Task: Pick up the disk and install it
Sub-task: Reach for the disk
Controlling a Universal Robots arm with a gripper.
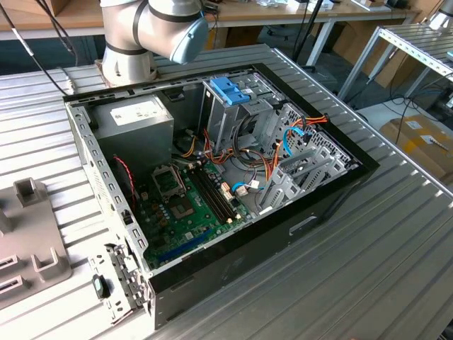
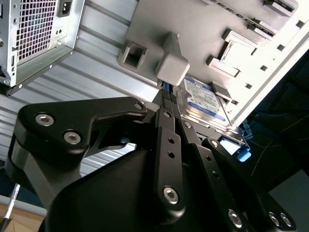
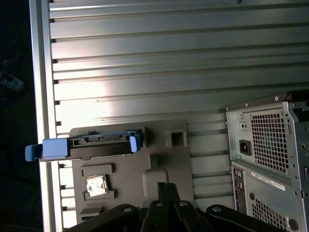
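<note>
The disk (image 2: 205, 99) stands upright on a grey plate (image 2: 203, 29), label facing sideways, one long edge down in a holder on that plate; its blue carrier (image 3: 53, 147) sticks out past the plate's edge. It has not been lifted, so both the pick and the install are, as I judge it, left to do. The gripper (image 3: 165, 187) hangs above the plate, near the disk but apart from it, and its jaws look closed together on nothing. In the exterior view the plate sits at about 8 o'clock from the open computer case (image 1: 233, 273) on the ribbed table (image 1: 368, 269). Inside the case, toward 12 o'clock, the drive cage (image 1: 244, 117) carries a bare blue bracket (image 1: 230, 90).
</note>
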